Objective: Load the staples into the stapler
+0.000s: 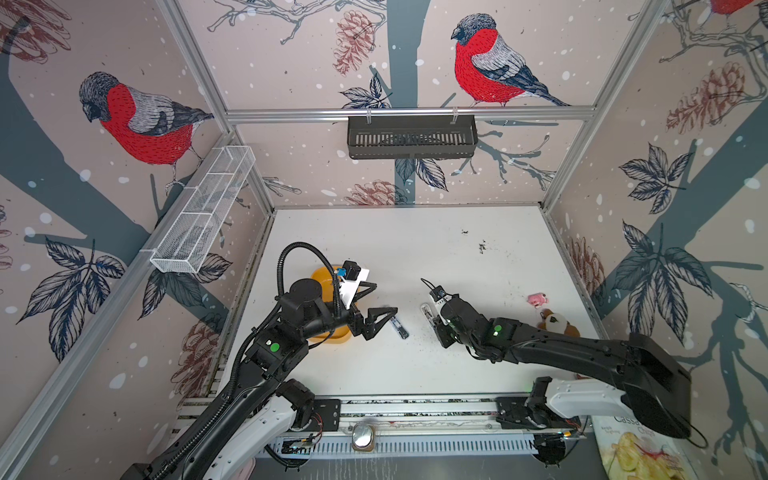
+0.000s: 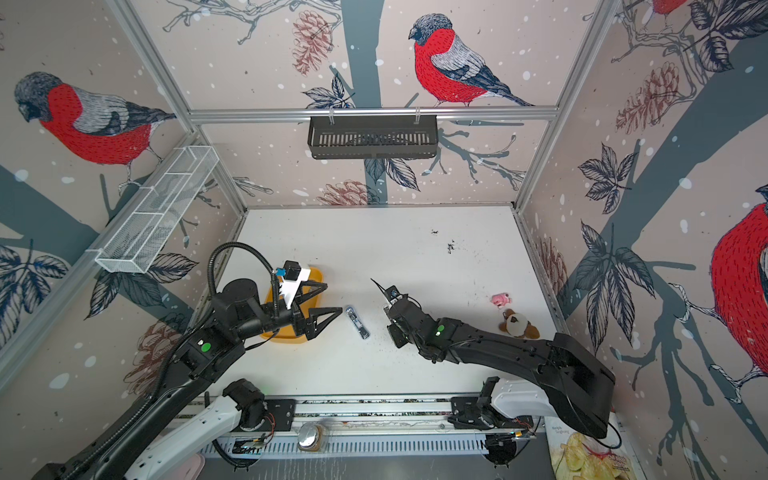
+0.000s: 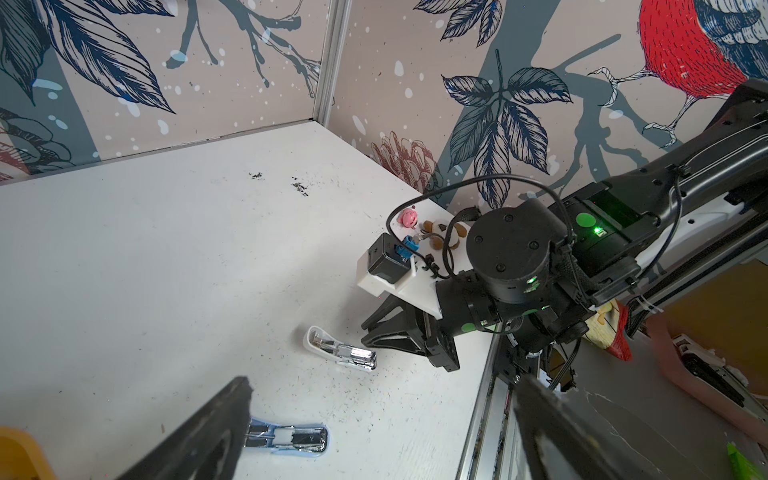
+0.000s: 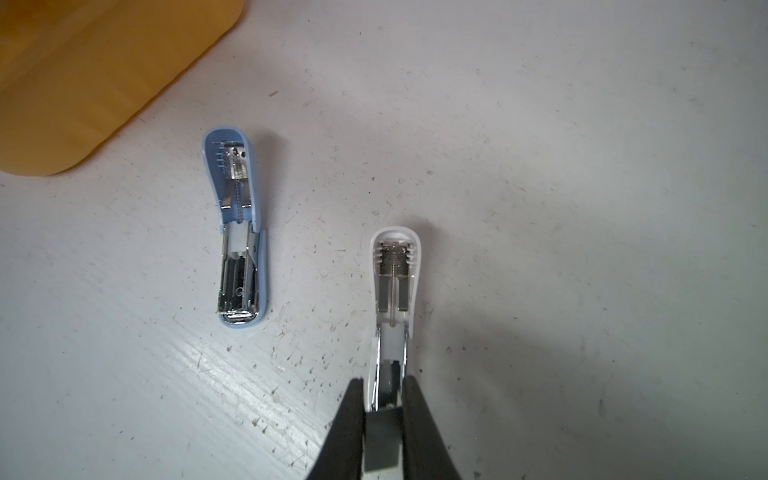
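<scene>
Scuffed white tabletop [image 4: 540, 124] is flecked with dark specks. The white stapler [image 4: 395, 282], hinged open, smooth plastic around a chromed channel, lies free on the table below the right gripper [image 4: 383, 386] and is best kept level and steady for loading. The left gripper [image 1: 385, 297] is spread wide, empty, near the blue stapler [image 4: 239, 232] and yellow tray [image 4: 83, 83]. A grey strip of staples is held in the right gripper.

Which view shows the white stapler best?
Right wrist view: the white stapler lies open, spring and rail plain, right gripper holding the staples over its end. Left wrist view shows it small, side-on; in a top view the right arm mostly hides it.
</scene>
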{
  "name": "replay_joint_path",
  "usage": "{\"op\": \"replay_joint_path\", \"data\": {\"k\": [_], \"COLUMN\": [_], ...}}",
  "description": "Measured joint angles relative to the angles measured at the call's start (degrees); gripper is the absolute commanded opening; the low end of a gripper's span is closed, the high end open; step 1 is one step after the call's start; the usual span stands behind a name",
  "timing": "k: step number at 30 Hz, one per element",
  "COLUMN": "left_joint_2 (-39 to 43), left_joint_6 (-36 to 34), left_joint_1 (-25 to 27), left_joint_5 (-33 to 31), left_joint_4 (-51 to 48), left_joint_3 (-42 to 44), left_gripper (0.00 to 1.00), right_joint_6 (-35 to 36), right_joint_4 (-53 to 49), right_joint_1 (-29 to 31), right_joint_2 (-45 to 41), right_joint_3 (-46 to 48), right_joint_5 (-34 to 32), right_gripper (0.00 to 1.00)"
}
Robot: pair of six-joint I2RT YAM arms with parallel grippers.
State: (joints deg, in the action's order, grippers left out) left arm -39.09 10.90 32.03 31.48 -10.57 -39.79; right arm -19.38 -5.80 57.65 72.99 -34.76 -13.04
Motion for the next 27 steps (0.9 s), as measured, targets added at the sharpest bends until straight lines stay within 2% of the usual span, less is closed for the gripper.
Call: {"op": "replay_joint_path", "data": {"k": [27], "left_joint_2": [-0.15], "left_joint_6": [-0.39], "left_joint_1": [0.00], "left_joint_5": [-0.22], "left_joint_4": [0.00], "left_joint_3": [0.17], "left_gripper": [0.98], "right_joint_6": [0.04], "right_joint_4": [1.55], "right_joint_1": [0.70], "right_joint_2": [7.04], "right_joint_3": [-0.39], "right_joint_5": [-2.12], "right_gripper": [0.17]}}
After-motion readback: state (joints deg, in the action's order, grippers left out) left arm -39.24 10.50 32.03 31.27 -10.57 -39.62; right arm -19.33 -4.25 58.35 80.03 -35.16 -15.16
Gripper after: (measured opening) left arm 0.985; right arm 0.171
